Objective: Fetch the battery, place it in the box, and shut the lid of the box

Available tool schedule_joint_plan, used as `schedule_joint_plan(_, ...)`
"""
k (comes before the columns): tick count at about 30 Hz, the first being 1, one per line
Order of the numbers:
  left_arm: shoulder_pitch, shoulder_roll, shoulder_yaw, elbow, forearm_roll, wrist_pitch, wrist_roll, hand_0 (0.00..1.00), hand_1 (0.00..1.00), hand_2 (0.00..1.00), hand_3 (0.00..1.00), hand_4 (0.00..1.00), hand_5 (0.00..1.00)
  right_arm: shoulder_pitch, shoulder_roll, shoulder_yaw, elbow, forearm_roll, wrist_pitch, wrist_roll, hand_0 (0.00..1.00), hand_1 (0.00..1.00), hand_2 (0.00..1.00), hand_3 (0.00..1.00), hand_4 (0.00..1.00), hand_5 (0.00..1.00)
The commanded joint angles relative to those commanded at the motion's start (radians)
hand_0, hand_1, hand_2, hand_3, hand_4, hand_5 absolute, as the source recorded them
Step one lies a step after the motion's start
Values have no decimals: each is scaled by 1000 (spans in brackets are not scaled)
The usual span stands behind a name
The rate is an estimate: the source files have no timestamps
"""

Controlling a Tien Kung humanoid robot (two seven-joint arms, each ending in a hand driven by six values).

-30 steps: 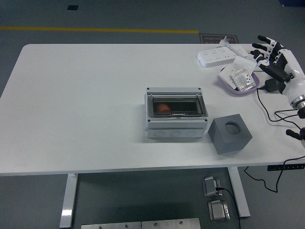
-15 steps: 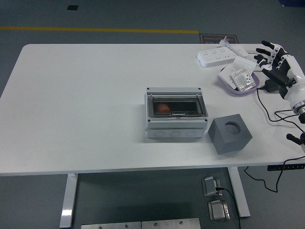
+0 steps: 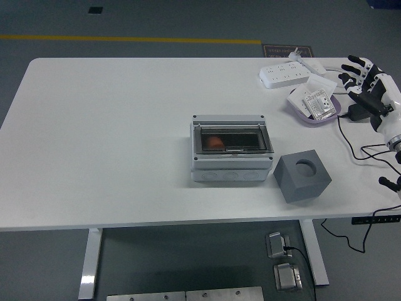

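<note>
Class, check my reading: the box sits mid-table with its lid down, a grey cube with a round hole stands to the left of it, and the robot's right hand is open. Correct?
Not quite. The head view shows the grey cube to the right of the box, not the left. The lid is down and the right hand is open.

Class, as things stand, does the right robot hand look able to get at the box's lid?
Probably yes: the right robot hand is open and empty, though the purple tray lies between it and the box; the grey block sits nearby, off the direct path.
</note>
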Motion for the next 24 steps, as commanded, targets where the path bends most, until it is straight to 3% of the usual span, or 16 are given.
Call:
schedule_joint_plan(14,6,-11,-4,0,3,1,3,462,570,542,549,338,2,10,-11,-14,16,-9,-1,-1,861,757,760,769,601,249)
schedule_joint_plan(15,6,-11,-4,0,4,1,3,462,569,542,548,338,2,11,-11,-15,15,-8,-1,-1,840,723,740,761,644,232)
schedule_joint_plan(20,8,-13,-2,0,2,0,3,462,569,542,548,338,2,16,-12,-17,15,-6,-1,-1,840,723,740,761,644,232)
schedule_joint_plan(21,8,-14,-3,0,2,1,3,461,568,543,548,338,2,17,-12,-18,16,-6,-1,-1,818,705,729,758,725,251)
schedule_joint_plan(24,7,-15,-3,0,3,1,4,461,568,543,548,338,2,21,-14,-23,16,-6,-1,-2,818,705,729,758,725,251)
